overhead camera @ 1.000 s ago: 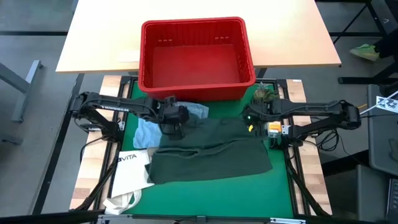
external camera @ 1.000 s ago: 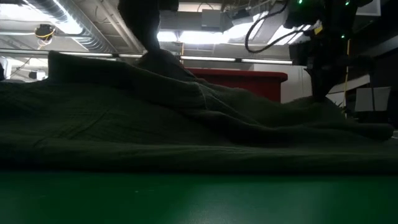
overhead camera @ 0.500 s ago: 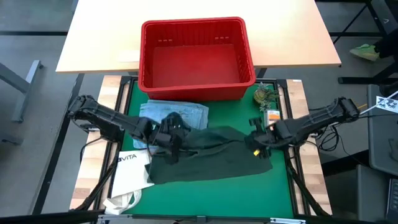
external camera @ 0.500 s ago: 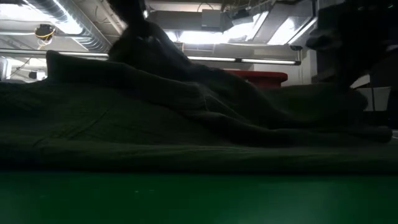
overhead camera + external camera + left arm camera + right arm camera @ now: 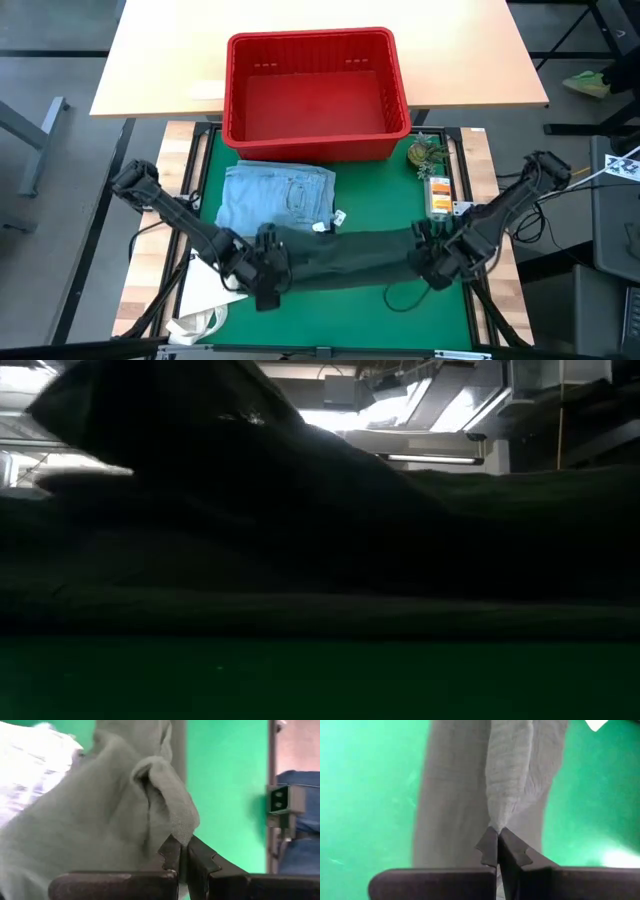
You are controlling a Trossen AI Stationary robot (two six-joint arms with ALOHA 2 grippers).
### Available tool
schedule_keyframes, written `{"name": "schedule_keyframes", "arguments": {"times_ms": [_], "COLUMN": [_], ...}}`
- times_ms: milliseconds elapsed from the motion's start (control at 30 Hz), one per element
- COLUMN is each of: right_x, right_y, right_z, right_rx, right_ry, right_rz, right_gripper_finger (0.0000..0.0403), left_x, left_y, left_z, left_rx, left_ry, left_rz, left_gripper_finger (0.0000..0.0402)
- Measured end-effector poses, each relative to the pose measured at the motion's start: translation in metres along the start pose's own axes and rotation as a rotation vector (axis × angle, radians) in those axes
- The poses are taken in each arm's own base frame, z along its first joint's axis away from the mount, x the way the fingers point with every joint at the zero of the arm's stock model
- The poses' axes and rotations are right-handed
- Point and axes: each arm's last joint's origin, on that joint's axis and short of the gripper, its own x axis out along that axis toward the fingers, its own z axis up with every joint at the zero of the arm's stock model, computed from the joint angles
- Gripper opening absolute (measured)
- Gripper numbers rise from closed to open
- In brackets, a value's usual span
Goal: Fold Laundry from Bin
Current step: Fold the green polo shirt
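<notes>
Laundry is divided between two places on the green mat (image 5: 370, 210). A dark green garment (image 5: 345, 258) is stretched as a narrow band across the near part of the mat, and light blue jeans (image 5: 275, 195) are laid flat just in front of the red bin (image 5: 315, 90), which is seen with its interior bare.

At the left, the left arm is extended diagonally from its base at the table's left edge toward the near centre. The left gripper (image 5: 268, 270) is positioned at the band's left end, beside a white tote bag (image 5: 205, 285). In the left wrist view, the fingers (image 5: 172, 857) are pressed together on a bunched fold of the green fabric.

At the right, the right arm is extended diagonally from its base at the right edge, mirroring the left. The right gripper (image 5: 425, 262) is positioned at the band's right end. In the right wrist view, its fingers (image 5: 490, 847) are clamped on a pinched ridge of the same fabric.

In the low view, the frame is filled by the dark cloth.
</notes>
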Motion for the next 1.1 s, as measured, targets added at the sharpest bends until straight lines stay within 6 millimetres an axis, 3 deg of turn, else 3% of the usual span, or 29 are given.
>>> {"name": "schedule_keyframes", "arguments": {"times_ms": [300, 467, 633, 933, 1100], "right_x": [0.015, 0.028, 0.035, 0.035, 0.035], "right_y": [0.039, 0.044, 0.047, 0.049, 0.051], "right_z": [0.009, 0.011, 0.012, 0.012, 0.011], "right_rx": [-0.068, -0.082, -0.089, -0.042, -0.042], "right_ry": [-0.035, 0.025, 0.051, 0.068, 0.091], "right_rz": [0.041, 0.043, 0.039, 0.085, 0.132], "right_gripper_finger": [0.0005, 0.0022, 0.0042, 0.0144, 0.0188], "left_x": [0.02, 0.027, 0.029, 0.029, 0.03], "left_y": [-0.035, -0.039, -0.039, -0.04, -0.038], "left_z": [-0.022, -0.026, -0.027, -0.028, -0.025], "left_rx": [0.07, 0.076, -0.044, -0.123, -0.135], "left_ry": [0.032, 0.058, 0.122, 0.175, 0.169], "left_rz": [-0.041, -0.05, -0.099, -0.138, -0.129], "left_gripper_finger": [0.0008, 0.001, 0.0038, 0.0121, 0.0137]}}
